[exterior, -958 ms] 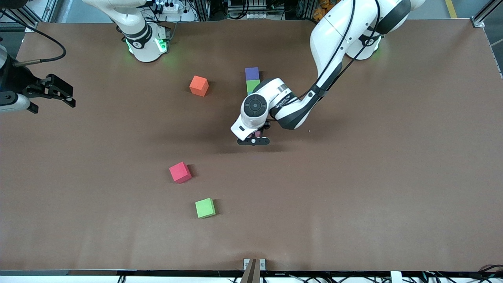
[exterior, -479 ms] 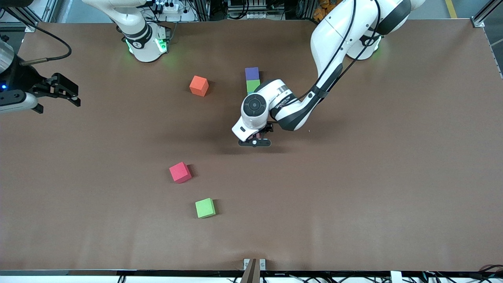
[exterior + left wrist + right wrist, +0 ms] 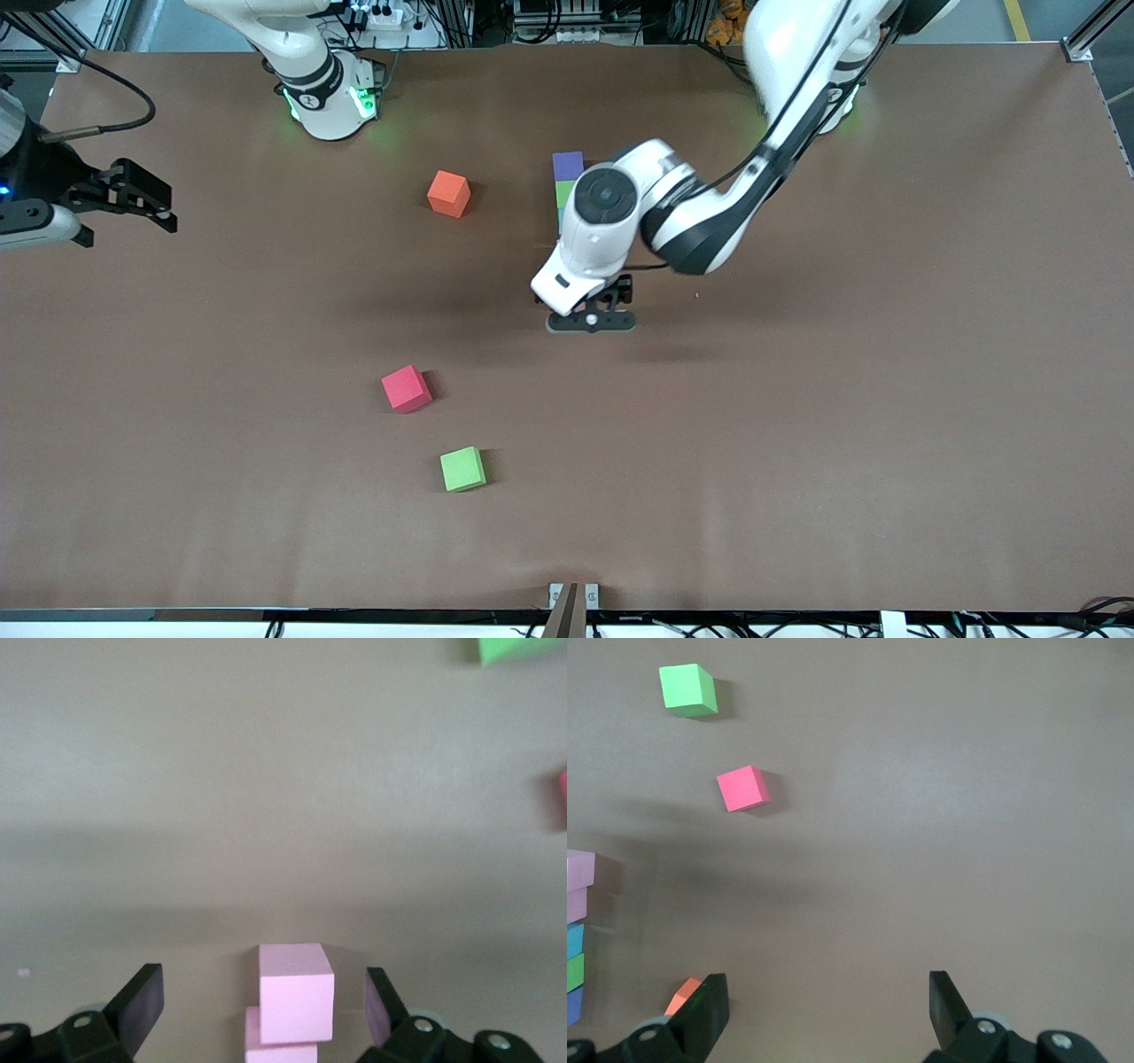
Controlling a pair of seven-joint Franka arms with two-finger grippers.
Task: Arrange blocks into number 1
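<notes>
Left gripper (image 3: 257, 1014): jaws spread, empty, over the end pink block (image 3: 296, 992), which is released and touching the second pink block (image 3: 266, 1047).
Advice: lift straight up; don't clip the line.
Line: purple block (image 3: 568, 165), green block (image 3: 567, 190), then sky blue block (image 3: 574, 941).
Right gripper (image 3: 120, 206): open, waiting at its table end.

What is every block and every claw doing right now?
Left claw: open, over the pink blocks, holding nothing.
Right claw: open, empty, waiting at the right arm's end of the table.
Two pink blocks: on the table, touching in a line.
Purple block: on the table, against a green block.
Loose green cube, red cube, orange cube: apart, untouched.
</notes>
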